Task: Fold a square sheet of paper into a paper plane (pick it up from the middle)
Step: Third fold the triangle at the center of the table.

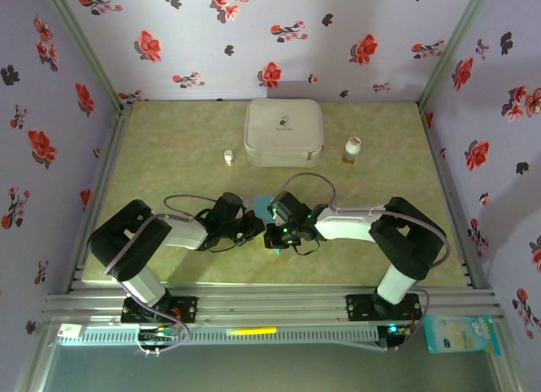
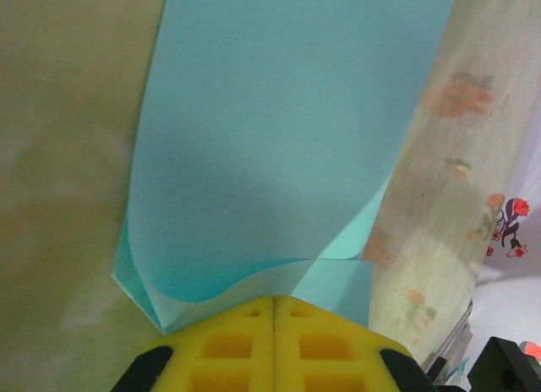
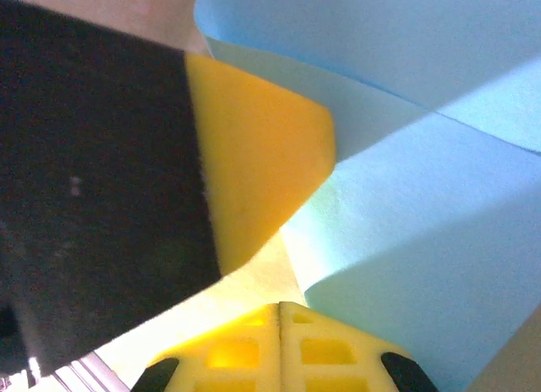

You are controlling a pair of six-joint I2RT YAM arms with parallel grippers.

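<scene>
The square sheet of paper (image 2: 279,138) is light blue-teal and lies on the table, bent over itself into loose curled layers. In the top view only small parts of the sheet (image 1: 263,204) show between the two arms at mid-table. My left gripper (image 2: 275,299) is shut, its yellow tips against the sheet's near edge; I cannot tell if a layer is pinched. My right gripper (image 3: 279,305) is shut, its tips just beside the curled sheet (image 3: 423,240). The left gripper's yellow finger (image 3: 254,172) sits close in front of it. A paper plane is out of view.
A white rounded case (image 1: 283,132) stands at the back of the table. A small white jar (image 1: 227,156) is to its left and a small bottle (image 1: 352,149) to its right. Flowered walls close in three sides. A blue packet (image 1: 461,333) lies off the table, front right.
</scene>
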